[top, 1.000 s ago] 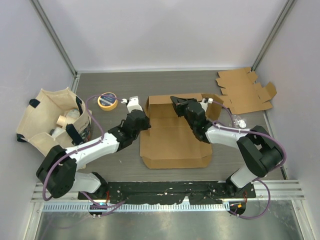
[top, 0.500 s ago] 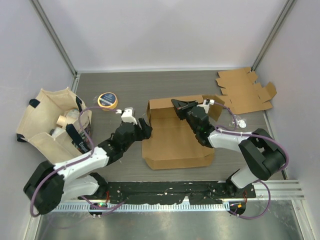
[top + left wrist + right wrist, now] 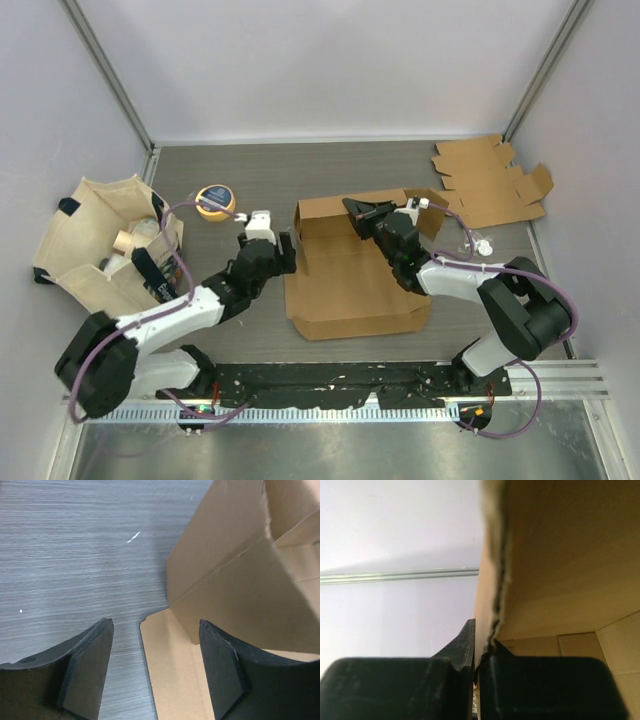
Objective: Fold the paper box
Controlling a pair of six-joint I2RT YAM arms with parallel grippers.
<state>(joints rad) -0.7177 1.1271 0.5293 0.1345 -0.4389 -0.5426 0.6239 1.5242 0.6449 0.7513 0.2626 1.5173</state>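
The paper box (image 3: 350, 285) is a brown cardboard sheet lying partly folded in the middle of the table, its back wall (image 3: 335, 212) standing up. My right gripper (image 3: 358, 212) is shut on the top edge of that wall. In the right wrist view the cardboard edge (image 3: 492, 600) runs down between the closed fingers of the gripper (image 3: 477, 652). My left gripper (image 3: 290, 252) is open at the box's left edge. Its wrist view shows both fingers (image 3: 86, 666) wide apart around the corner of a flat flap (image 3: 170, 670), touching nothing.
A beige tote bag (image 3: 105, 245) with things inside stands at the left. A roll of yellow tape (image 3: 214, 200) lies behind my left arm. More flat cardboard (image 3: 490, 180) lies at the back right, with a small white object (image 3: 482, 244) near it.
My left gripper has opened and drawn back a little from the box's left edge. My right gripper still holds the back wall upright, and the box has shifted slightly.
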